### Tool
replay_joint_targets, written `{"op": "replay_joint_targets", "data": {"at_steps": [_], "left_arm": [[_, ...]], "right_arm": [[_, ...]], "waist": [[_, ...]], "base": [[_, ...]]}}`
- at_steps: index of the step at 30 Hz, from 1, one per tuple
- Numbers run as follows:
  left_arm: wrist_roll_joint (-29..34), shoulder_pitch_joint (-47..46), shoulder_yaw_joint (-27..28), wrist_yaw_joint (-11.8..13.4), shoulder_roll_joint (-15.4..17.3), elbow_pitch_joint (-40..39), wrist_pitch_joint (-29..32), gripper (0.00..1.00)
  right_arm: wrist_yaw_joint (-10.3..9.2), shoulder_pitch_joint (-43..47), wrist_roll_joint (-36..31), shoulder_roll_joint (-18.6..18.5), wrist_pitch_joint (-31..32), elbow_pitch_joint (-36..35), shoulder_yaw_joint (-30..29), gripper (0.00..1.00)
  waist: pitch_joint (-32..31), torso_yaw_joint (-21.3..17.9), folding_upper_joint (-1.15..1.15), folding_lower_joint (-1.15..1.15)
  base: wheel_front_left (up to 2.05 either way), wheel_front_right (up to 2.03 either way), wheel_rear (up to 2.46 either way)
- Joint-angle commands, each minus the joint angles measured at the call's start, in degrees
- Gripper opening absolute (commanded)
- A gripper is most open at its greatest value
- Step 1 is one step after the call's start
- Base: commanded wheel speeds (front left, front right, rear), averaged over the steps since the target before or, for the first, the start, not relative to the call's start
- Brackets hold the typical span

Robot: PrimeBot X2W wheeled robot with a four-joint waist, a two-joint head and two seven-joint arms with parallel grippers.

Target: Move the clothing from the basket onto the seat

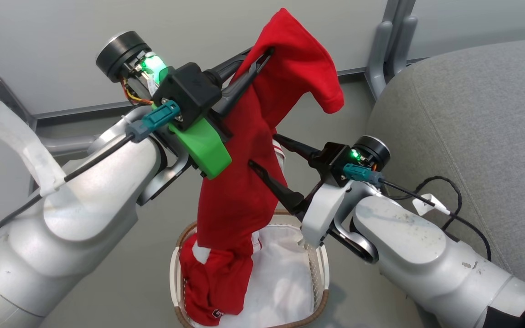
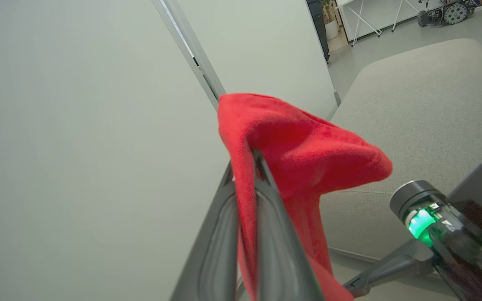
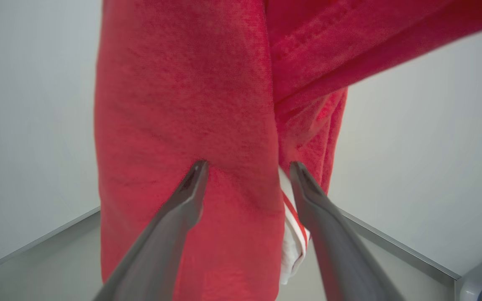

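Clothing (image 1: 239, 200) first: one red garment is strung up out of the basket (image 1: 319, 273), which sits at 6 o'clock in the head view, closest to the robot. The garment's bottom end is bunched in the basket's 9 o'clock half, with a small dark logo (image 1: 217, 313) showing near the rim. The white liner (image 1: 285, 273) lies bare on the 3 o'clock half. There's some white trim bundled in with the red down there too. Can't tell if that's a second piece or the same one.

Going up and away, the right gripper (image 1: 262, 149) comes in from 4 o'clock, about mid-height on the hanging fabric. Its jaws are spread wide, one finger on either side of the cloth, nothing pinched. In the right wrist view the fingertips are right up against the red, with a bit of white striped trim (image 3: 293, 225) dangling between them.

Higher, around 12 o'clock, the left gripper (image 1: 267, 52) has its jaws clamped on the top of the garment. A loose flap folds over the tips and droops toward 2 o'clock. The left wrist view shows the cloth sandwiched tight between the two fingers.

The seat (image 1: 472, 114) takes up the 3 o'clock side, apart from the garment. A black cable (image 1: 449, 191) loops over it by the right forearm. Farthest back, at 12 o'clock, is a pale grey wall panel (image 1: 62, 36).
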Motion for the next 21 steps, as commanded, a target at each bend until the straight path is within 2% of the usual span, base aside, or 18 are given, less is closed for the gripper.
{"op": "replay_joint_targets", "data": {"at_steps": [1, 8, 13, 14, 15, 16, 17, 18, 21], "left_arm": [[-0.26, -0.96, 0.06, -0.14, -0.31, -0.14, 0.01, 0.0], [-0.4, -0.56, -0.88, -0.04, -1.14, -0.01, -0.14, 0.0], [-0.78, -0.65, -1.31, -0.05, -1.84, 0.12, -0.06, 0.0], [-0.83, -0.58, -1.39, -0.05, -1.94, 0.18, -0.09, 0.0], [-0.95, -0.44, -1.39, 0.01, -2.0, 0.29, -0.04, 0.0], [-1.12, -0.25, -1.44, 0.09, -2.03, 0.39, 0.02, 0.0], [-1.28, -0.08, -1.46, 0.19, -2.01, 0.52, 0.07, 0.0], [-1.45, 0.21, -1.43, 0.37, -1.88, 0.7, 0.15, 0.0], [-2.02, 1.11, -1.15, 0.93, -1.04, 1.45, 0.36, 0.0]], "right_arm": [[-0.08, -1.39, 1.71, -0.56, -0.27, 0.29, 1.94, 1.0], [-0.07, -6.0, 7.92, -0.55, -0.26, 1.12, 12.77, 1.0], [-0.07, -7.66, 10.98, 1.14, -0.27, 2.03, 16.19, 1.0], [-0.07, -7.86, 11.22, 1.54, -0.26, 2.42, 16.26, 0.91], [-0.08, -8.02, 11.17, 1.93, -0.27, 2.64, 16.24, 0.46], [-0.07, -8.05, 10.85, 2.36, -0.27, 2.79, 16.35, 0.31], [-0.07, -8.0, 10.6, 2.69, -0.27, 2.73, 16.3, 0.09], [-0.07, -7.83, 10.18, 3.0, -0.27, 2.41, 15.73, 0.0], [-0.08, -6.85, 8.42, 3.33, -0.27, 1.4, 13.9, 0.0]], "waist": [[-0.1, 0.03, 0.0, 0.0], [-0.35, 0.42, 0.0, 0.0], [-0.58, 0.95, 0.0, 0.0], [-0.64, 1.05, 0.0, 0.0], [-0.68, 1.13, 0.0, 0.0], [-0.71, 1.23, 0.0, 0.0], [-0.74, 1.32, 0.0, 0.0], [-0.77, 1.4, 0.0, 0.0], [-0.8, 1.5, 0.0, 0.0]], "base": [[0.0, 0.0, 0.0], [0.0, 0.0, 0.0], [0.0, 0.0, 0.0], [0.0, 0.0, 0.0], [0.0, 0.0, 0.0], [0.0, 0.0, 0.0], [0.0, 0.0, 0.0], [0.0, 0.0, 0.0], [0.0, 0.0, 0.0]]}}
